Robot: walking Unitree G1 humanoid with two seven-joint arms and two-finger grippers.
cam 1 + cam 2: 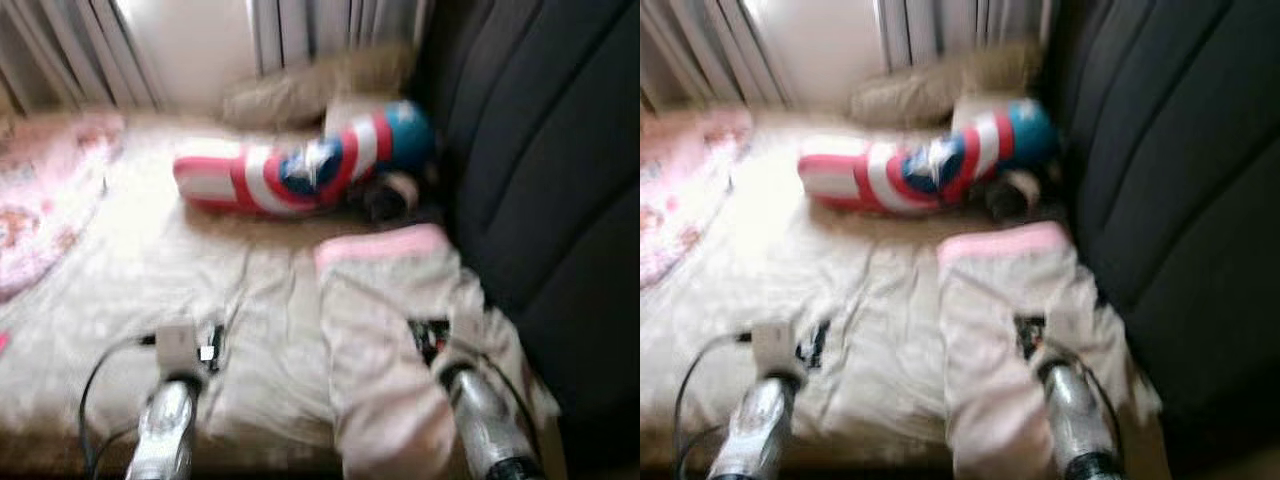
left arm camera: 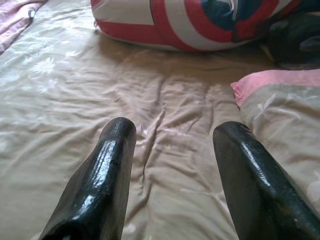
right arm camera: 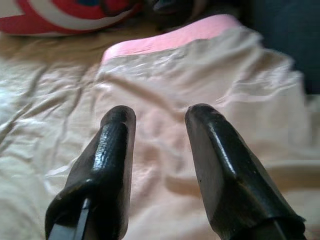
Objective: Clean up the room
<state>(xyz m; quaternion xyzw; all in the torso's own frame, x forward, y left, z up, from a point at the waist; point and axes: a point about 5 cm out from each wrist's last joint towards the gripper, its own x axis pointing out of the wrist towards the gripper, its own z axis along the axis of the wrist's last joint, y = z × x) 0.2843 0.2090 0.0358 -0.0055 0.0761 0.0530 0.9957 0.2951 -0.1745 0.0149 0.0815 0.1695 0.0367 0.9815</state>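
The right gripper point(image 3: 157, 117) is hovering open over the folded blanket point(image 3: 210, 65), whose pink edge is lying ahead of it. The left gripper point(image 2: 175, 132) is gaping above the bedsheet point(image 2: 75, 100), striped pillow point(image 2: 190, 25) beyond.

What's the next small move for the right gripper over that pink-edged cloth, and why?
Probably lower the right gripper and close on the cloth. Its fingers are open and point at the cloth's rumpled middle, with fabric between them but not pinched. The left gripper is open above the bare bedsheet, so it has nothing to grasp yet.
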